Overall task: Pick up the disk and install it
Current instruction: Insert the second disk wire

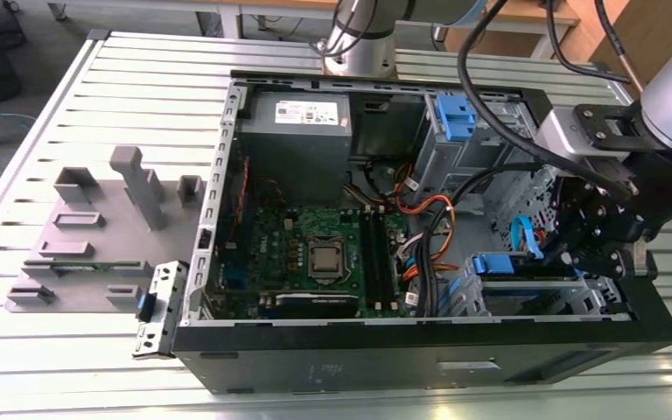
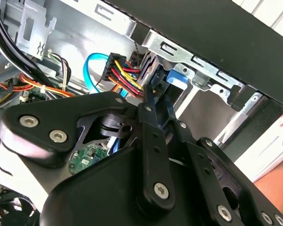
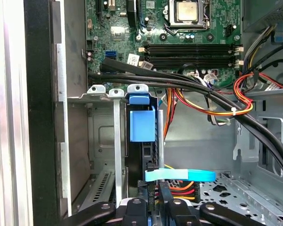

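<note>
Disk (image 3: 142,123) seated upright in drive cage (image 3: 101,141) at computer case (image 1: 430,363) near corner, exterior view's right. Tool (image 3: 153,200) at its rear edge beside cable connectors; tool is partly open.

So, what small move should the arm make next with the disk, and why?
Probably a short, gentle push of the disk further into the drive cage: the gripper sits at the disk's end, the blue carrier already stands between the cage rails, and whether it is fully seated is unclear.
</note>
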